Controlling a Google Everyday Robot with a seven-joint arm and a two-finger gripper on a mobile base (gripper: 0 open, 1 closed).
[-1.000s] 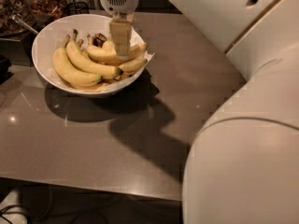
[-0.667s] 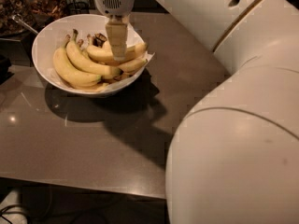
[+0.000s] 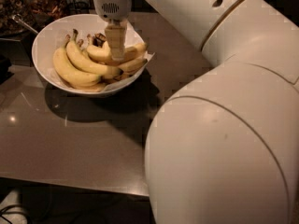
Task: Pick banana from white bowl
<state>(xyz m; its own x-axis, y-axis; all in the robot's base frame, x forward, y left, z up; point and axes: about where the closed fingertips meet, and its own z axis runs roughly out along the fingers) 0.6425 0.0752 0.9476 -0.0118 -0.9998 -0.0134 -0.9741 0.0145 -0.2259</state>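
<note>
The white bowl [image 3: 46, 37] stands at the back left of the brown table, lined with white paper and holding several yellow bananas. My gripper [image 3: 116, 54] hangs straight down from the white wrist [image 3: 111, 1] over the right half of the bowl. Its tip is coming down over a gently curved yellow banana [image 3: 96, 53] that lies across the pile, with its far end [image 3: 139, 47] showing to the right of the gripper. Two fatter, strongly curved bananas [image 3: 70, 70] lie at the left of the bowl. Dark stems point toward the bowl's back.
My large white arm [image 3: 224, 139] fills the right and lower right of the view and hides that part of the table [image 3: 70, 143]. Dark containers [image 3: 18, 6] and a metal handle [image 3: 23, 24] stand behind the bowl at the left. The table's front edge runs along the bottom left.
The gripper has shifted slightly left and has moved lower toward the banana. The big white arm segment has swung left and covers more of the view.
</note>
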